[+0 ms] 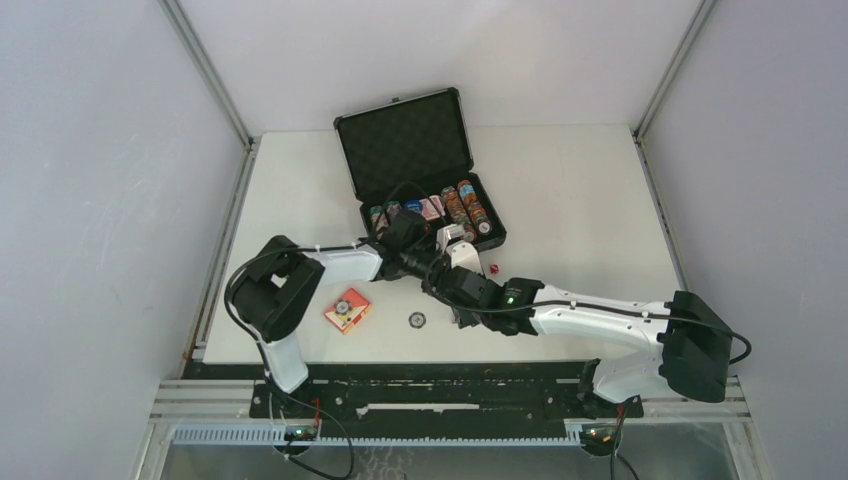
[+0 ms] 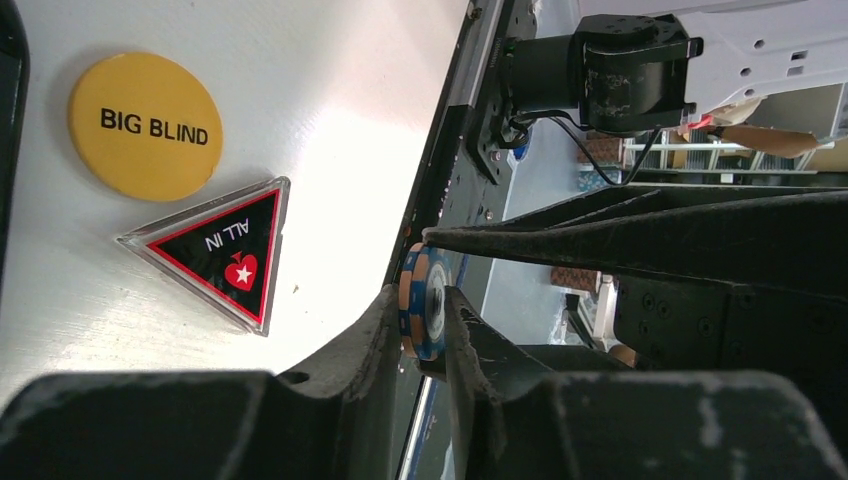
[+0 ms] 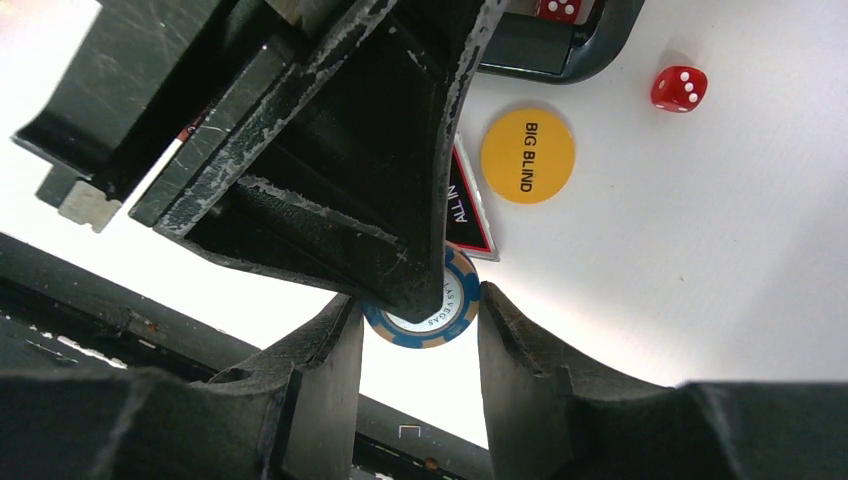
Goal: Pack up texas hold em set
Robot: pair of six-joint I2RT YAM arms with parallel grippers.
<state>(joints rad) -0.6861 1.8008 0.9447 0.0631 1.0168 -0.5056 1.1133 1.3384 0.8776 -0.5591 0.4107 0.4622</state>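
Observation:
A blue-and-orange poker chip (image 3: pixel 445 322) hangs above the table between both grippers. My right gripper (image 3: pixel 420 315) holds it by the rim, a finger touching each side. My left gripper (image 2: pixel 425 310) is closing on the same chip (image 2: pixel 424 298) across its flat faces, and its fingers (image 3: pixel 330 180) reach in from above in the right wrist view. In the top view the two grippers meet just in front of the open black case (image 1: pixel 405 140), whose base holds rows of chips (image 1: pixel 465 205).
On the table lie a yellow BIG BLIND button (image 3: pixel 527 155), a triangular ALL IN marker (image 2: pixel 222 248), a red die (image 3: pixel 679 88), a red card box (image 1: pixel 347 309) and a lone chip (image 1: pixel 417 320). The case handle (image 3: pixel 560 60) is close by.

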